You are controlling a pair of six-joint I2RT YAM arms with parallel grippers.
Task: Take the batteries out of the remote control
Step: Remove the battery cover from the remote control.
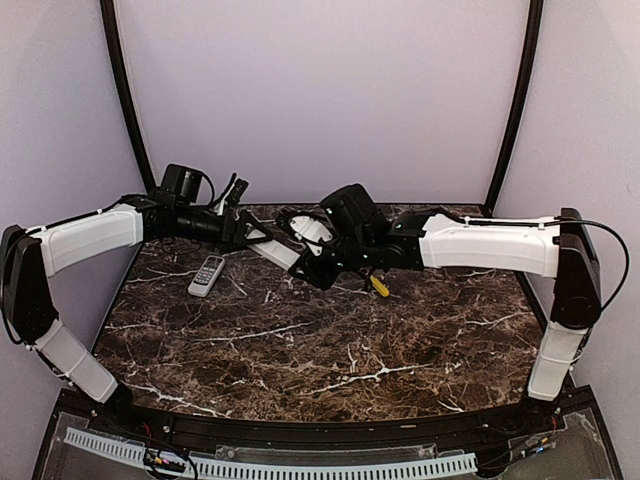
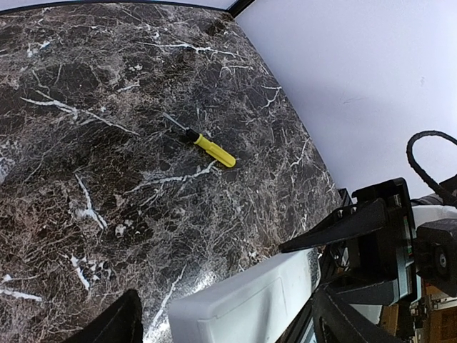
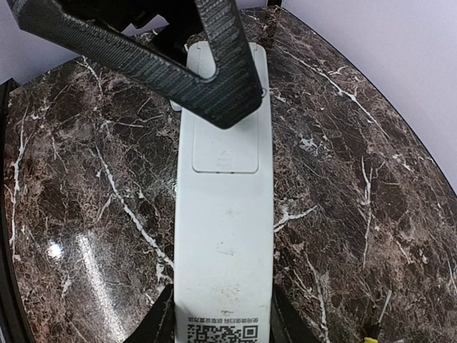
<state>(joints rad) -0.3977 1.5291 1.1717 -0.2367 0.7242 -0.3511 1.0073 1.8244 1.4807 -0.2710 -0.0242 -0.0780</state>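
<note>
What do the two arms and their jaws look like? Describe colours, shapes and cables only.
Both the left arm and right arm have smooth white link shells between black joints. A thin black cable loops past the right elbow. The jaws are black, angular, with ribbed faces.

Holds a white remote (image 3: 225,236) lengthwise in the right claw (image 3: 223,325), back side up over the marbled table (image 3: 357,179). Shows the battery cover (image 3: 226,136) closed and a QR code (image 3: 223,333) at the near end. Partly hides the far end behind the left claw's ribbed fingers (image 3: 228,71).
</note>
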